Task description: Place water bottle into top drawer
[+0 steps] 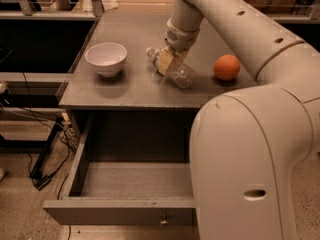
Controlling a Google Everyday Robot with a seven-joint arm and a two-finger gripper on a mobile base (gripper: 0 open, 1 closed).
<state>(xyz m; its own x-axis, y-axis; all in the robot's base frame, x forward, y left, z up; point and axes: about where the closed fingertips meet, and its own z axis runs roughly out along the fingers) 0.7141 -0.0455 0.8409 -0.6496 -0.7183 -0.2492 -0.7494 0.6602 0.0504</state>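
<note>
The water bottle is clear plastic and lies slanted on the grey cabinet top, with its cap end pointing up-left. My gripper comes down from the arm above, and its yellowish fingers are closed around the bottle's middle. The top drawer is pulled open below the cabinet top. Its inside is bare and its small knob is on the front panel. My arm's large body hides the drawer's right part.
A white bowl stands on the left of the top. An orange fruit sits to the right of the bottle. Cables and a dark frame lie on the floor to the left. Shelving runs along the back.
</note>
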